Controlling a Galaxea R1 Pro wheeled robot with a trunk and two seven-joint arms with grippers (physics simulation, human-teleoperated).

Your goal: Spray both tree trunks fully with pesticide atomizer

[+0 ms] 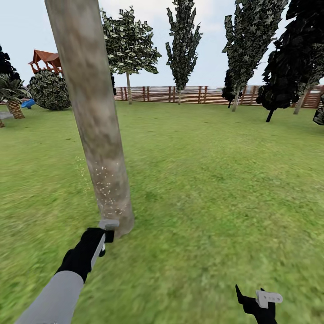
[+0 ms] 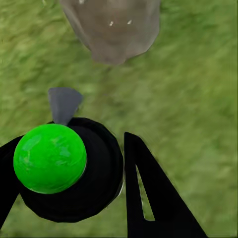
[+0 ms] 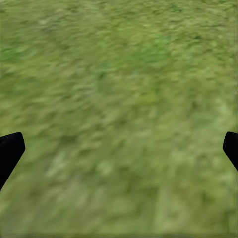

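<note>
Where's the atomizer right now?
The pesticide atomizer is held in the left gripper, low at the head view's left, its nozzle aimed at the base of the nearest tree trunk.

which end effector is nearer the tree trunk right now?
Left. The left end effector, holding the pesticide atomizer, sits right at the tree trunk base; the right end effector hangs far off over grass.

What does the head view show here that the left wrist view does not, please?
Head view alone: the tall tree trunk with white pesticide specks, the fence, far trees and the open right gripper. Left wrist view alone: the atomizer's green top between black fingers. Both: trunk base, grass and left gripper.
</note>
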